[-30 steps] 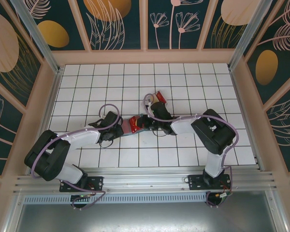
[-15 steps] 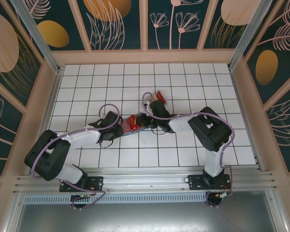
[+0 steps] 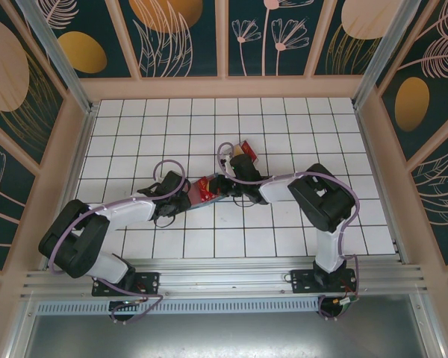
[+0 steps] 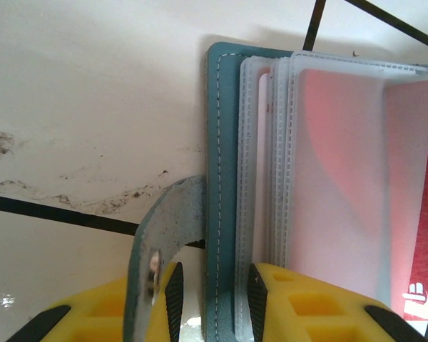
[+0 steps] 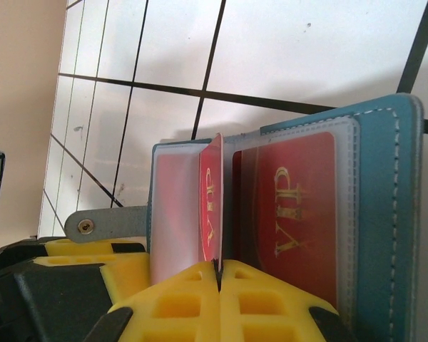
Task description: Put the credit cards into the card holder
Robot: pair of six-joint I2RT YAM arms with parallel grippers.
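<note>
I have the card holder [image 3: 205,189] open at the middle of the white gridded surface [image 3: 299,127], between the two arms. The left fingers [image 4: 214,303] stand part open around the edge of its teal cover together with the first clear sleeves, and the snap strap [image 4: 157,249] curls out just beside the left pad. The right fingers [image 5: 219,274] are pressed tight on the bottom edge of a red card [image 5: 211,192], which stands on edge between two sleeves with part of its gold "VIP" lettering showing. Another red VIP card [image 5: 289,214] already sits flat in the sleeve to its right. From above, I see a few loose cards [image 3: 245,151] lying just beyond the right wrist.
</note>
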